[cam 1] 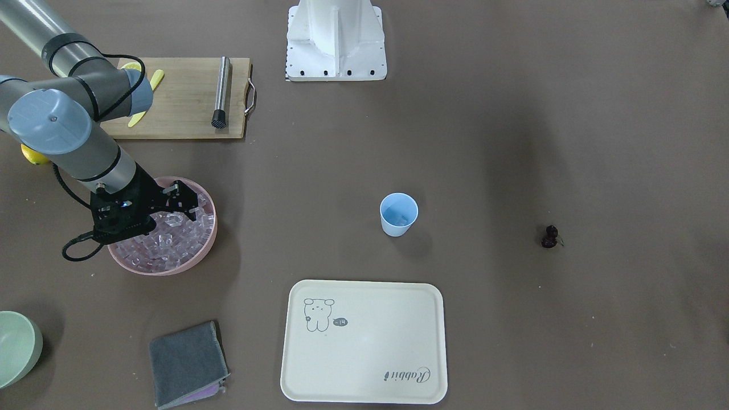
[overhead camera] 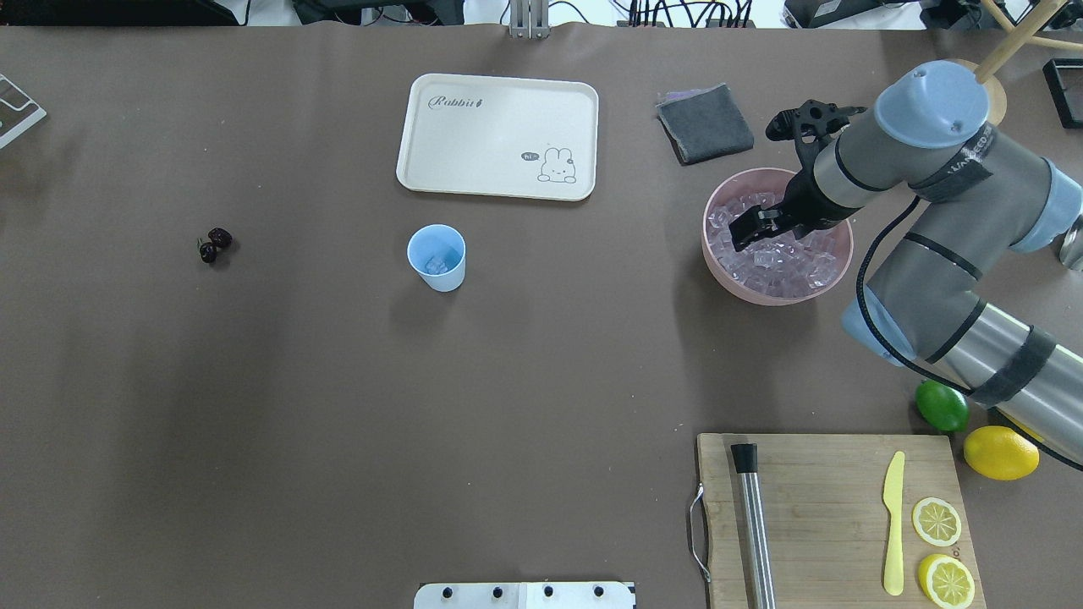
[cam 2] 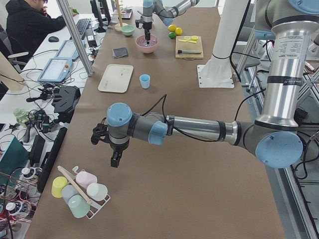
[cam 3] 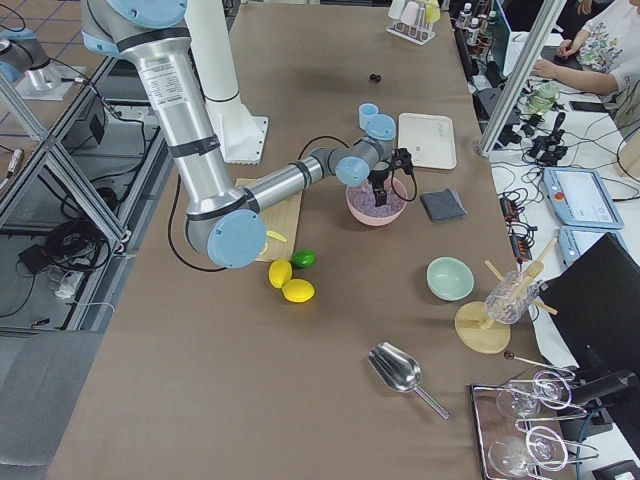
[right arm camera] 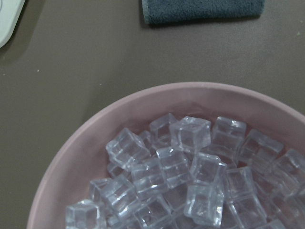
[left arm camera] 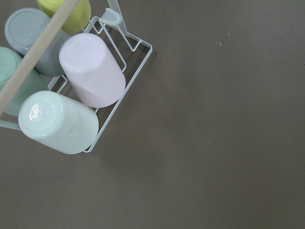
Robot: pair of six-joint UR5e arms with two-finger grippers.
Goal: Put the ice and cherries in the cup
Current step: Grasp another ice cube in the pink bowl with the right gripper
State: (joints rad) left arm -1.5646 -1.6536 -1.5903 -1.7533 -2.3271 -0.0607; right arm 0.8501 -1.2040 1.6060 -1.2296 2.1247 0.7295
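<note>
Our right claw point(overhead camera: 746, 233) hangs over one pink bowl point(right arm camera: 95, 136) heaped with ice point(right arm camera: 183, 167); we cannot tell its spread. One light-blue cup point(overhead camera: 448, 275) stands mid-table, two joined cherries point(overhead camera: 219, 238) well apart from it.

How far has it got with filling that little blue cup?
Begun: the cup holds at least one ice cube. In hand: the right gripper is over the ice in the pink bowl; I cannot tell whether it grips a cube. Left: the cherries lie on the table, far from the cup.
</note>
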